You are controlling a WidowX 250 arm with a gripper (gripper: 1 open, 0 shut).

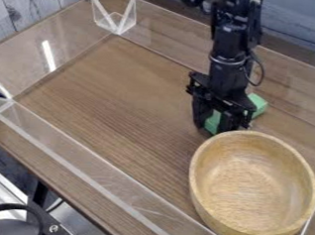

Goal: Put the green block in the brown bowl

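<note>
The black tool points straight down at the counter, its two fingers pressed in against the green block, which they pinch low on the surface. The block shows as a bright green patch between the fingers and to the right behind the tool; whether it touches the counter cannot be told. The black arm rises from the tool toward the upper edge of the view. Just in front of the tool and block stands the brown bowl, a wide, light wooden vessel with a thick rim and visible grain, upright with its hollow open to the camera; its rim lies close beside the fingertips. The counter is wood-grained brown laminate bounded by low clear plastic walls along the near-left and far edges. A small clear plastic bracket stands at the far-left corner. Beyond it a pale plank wall is visible, and dark cabling lies below the counter at lower left.
</note>
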